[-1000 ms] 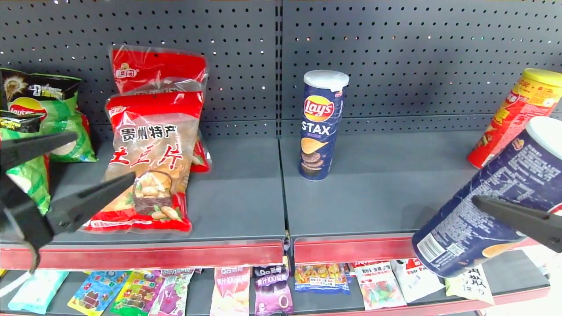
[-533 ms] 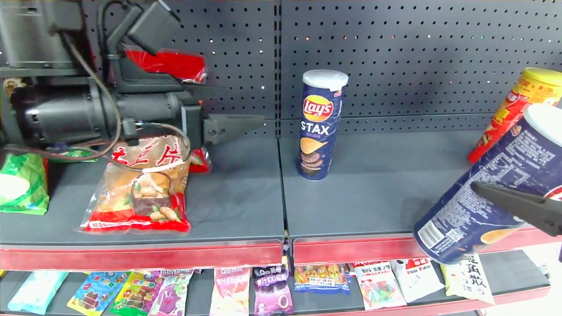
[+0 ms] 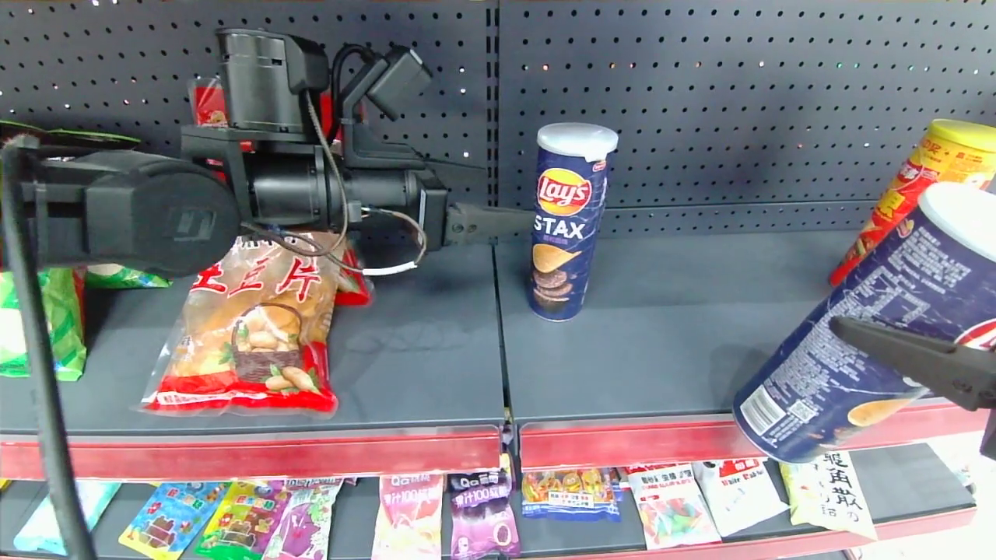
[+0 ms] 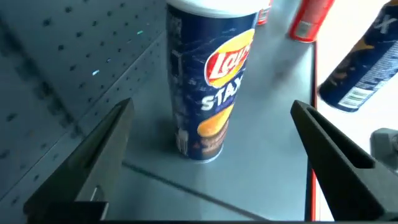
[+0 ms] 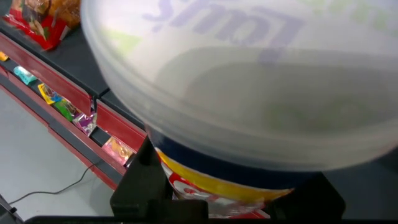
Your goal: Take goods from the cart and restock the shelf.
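Observation:
A blue chips can (image 3: 572, 222) with a white lid stands upright on the grey shelf (image 3: 661, 350), in front of the pegboard. My left arm stretches across the shelf from the left, and my left gripper (image 3: 510, 198) is open with its fingertips just at the can's left side. In the left wrist view the can (image 4: 211, 81) stands ahead, framed by the two spread fingers (image 4: 99, 168). My right gripper (image 3: 879, 327) is shut on a second blue can (image 3: 864, 334), held tilted over the shelf's front right edge. Its white lid (image 5: 249, 74) looms close in the right wrist view.
A red and yellow can (image 3: 910, 202) leans at the far right of the shelf. Red snack bags (image 3: 257, 319) and green chip bags (image 3: 39, 327) lie on the left half. Small packets (image 3: 482, 513) lie below the red shelf lip (image 3: 622, 439). Bare shelf lies between the two blue cans.
My left arm has reached in from the left and moved right across the shelf, bringing its open gripper up to the standing can. The held can has barely shifted.

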Robot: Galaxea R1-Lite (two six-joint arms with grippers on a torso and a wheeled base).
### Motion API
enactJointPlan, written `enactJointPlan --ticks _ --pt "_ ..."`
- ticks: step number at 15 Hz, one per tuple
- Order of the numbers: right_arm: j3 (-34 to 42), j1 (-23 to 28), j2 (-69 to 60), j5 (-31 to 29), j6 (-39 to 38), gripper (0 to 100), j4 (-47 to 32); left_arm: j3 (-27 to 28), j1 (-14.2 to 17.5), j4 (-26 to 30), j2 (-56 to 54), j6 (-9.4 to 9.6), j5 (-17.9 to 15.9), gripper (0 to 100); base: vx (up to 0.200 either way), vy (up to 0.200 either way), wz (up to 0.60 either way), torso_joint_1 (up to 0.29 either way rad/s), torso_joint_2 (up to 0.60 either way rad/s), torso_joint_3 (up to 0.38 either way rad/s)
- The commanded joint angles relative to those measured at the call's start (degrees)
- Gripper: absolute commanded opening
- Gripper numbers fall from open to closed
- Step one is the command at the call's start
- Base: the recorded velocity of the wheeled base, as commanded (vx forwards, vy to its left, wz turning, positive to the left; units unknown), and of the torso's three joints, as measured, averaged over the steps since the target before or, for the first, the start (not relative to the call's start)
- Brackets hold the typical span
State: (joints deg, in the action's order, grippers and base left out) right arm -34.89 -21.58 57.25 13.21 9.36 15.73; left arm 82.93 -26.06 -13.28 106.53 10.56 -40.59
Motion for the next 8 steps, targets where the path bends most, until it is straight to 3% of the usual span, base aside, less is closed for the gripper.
enactJointPlan --ticks 1,8 --pt "0.08 0.04 0.15 0.06 0.04 0 0.01 2.50 -0.04 0.00 3.33 -0.01 -0.89 100 0.000 0.000 0.00 0.000 0.00 0.000" --pt "0.26 0.40 0.15 0.06 0.04 0 -0.08 8.65 -0.66 0.00 8.87 -0.01 -2.91 100 0.000 0.000 0.00 0.000 0.00 0.000"
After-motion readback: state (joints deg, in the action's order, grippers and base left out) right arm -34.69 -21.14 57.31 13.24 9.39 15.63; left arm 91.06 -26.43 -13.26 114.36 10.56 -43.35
